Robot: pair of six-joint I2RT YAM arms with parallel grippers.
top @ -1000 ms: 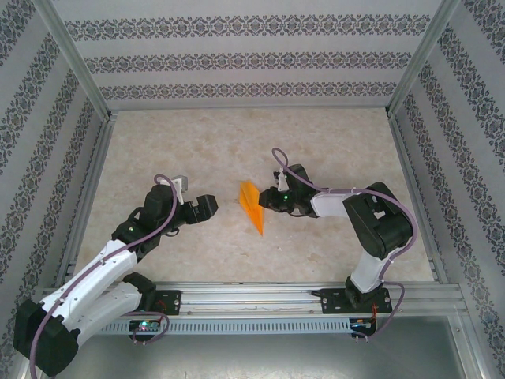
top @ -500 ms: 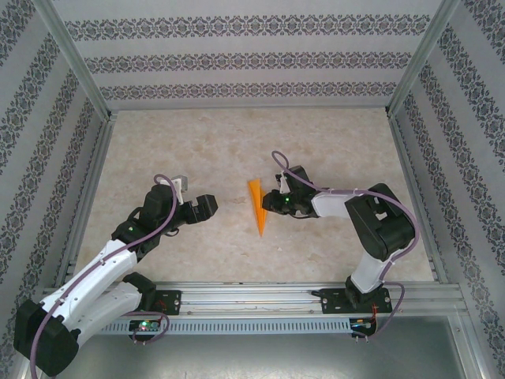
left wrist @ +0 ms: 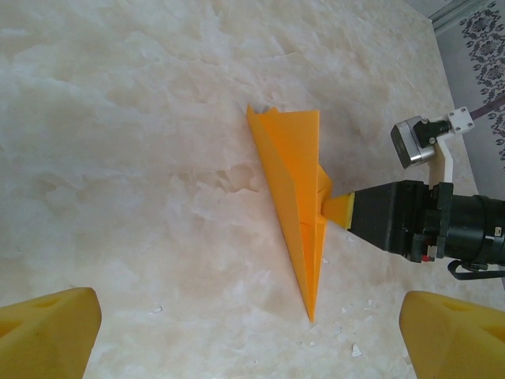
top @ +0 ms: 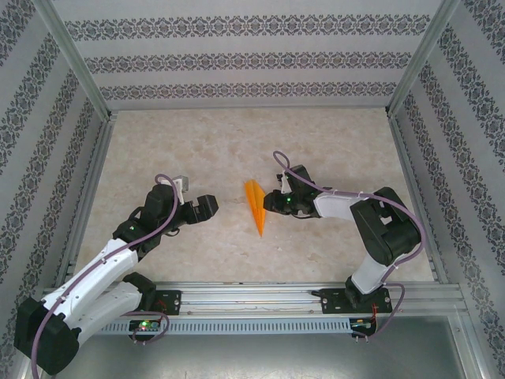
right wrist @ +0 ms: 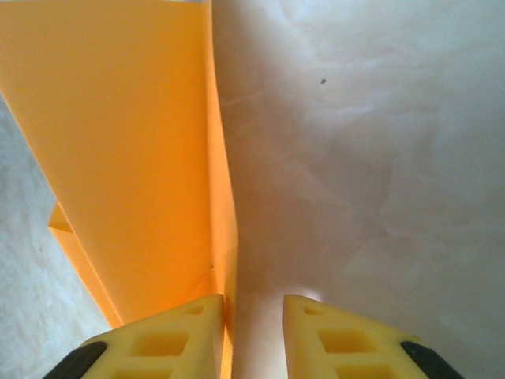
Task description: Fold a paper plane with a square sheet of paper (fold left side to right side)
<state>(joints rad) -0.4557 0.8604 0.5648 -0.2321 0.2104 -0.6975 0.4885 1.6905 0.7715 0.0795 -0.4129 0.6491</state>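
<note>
The square sheet of paper [top: 254, 207] is folded into a long, narrow orange triangle on the table, its sharp point toward the near edge. In the left wrist view the sheet [left wrist: 296, 189] has its top layer partly raised. My right gripper [top: 271, 202] sits at the sheet's right edge, one yellow finger [left wrist: 338, 212] touching it. In the right wrist view the gripper [right wrist: 252, 332] stands narrowly open, and the sheet's edge [right wrist: 134, 158] runs along the inner face of its left finger. My left gripper [top: 210, 207] is wide open, well left of the sheet, and its fingers [left wrist: 47, 332] hold nothing.
The beige marbled table [top: 197, 150] is ringed by patterned walls and metal rails [top: 260, 294]. Small white flecks [left wrist: 353, 349] lie near the paper's tip. The right arm's grey camera block [left wrist: 414, 142] sticks up behind its wrist.
The paper's raised flap has swung over to the right, so the shape went from a wide tilted wedge to a narrow triangle. The right gripper shifted slightly. The left arm stayed still.
</note>
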